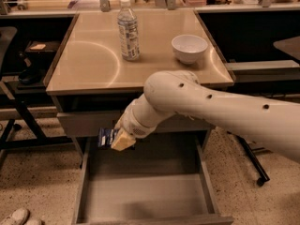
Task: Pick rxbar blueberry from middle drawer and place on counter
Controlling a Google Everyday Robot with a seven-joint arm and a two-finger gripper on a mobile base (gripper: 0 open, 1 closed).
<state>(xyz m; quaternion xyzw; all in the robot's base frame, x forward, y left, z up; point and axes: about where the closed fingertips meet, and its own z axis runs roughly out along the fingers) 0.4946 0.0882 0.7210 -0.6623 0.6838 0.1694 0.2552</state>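
Note:
The rxbar blueberry [106, 137], a small flat bar in a dark blue wrapper with white print, is held in my gripper [118, 140]. The gripper is shut on the bar and holds it above the back left of the open middle drawer [145, 196], just below the closed drawer front above it. The drawer is a wide shallow grey box pulled out toward the camera, its floor bare. The beige counter [93, 60] lies above and behind the gripper. My white arm [211, 107] reaches in from the right and hides the counter's front middle edge.
A clear water bottle [128, 30] stands on the counter at the back middle. A white bowl [189, 48] sits to its right. A dark chair and frame [14, 78] stand to the left of the cabinet. White shoes [18, 216] lie on the floor at bottom left.

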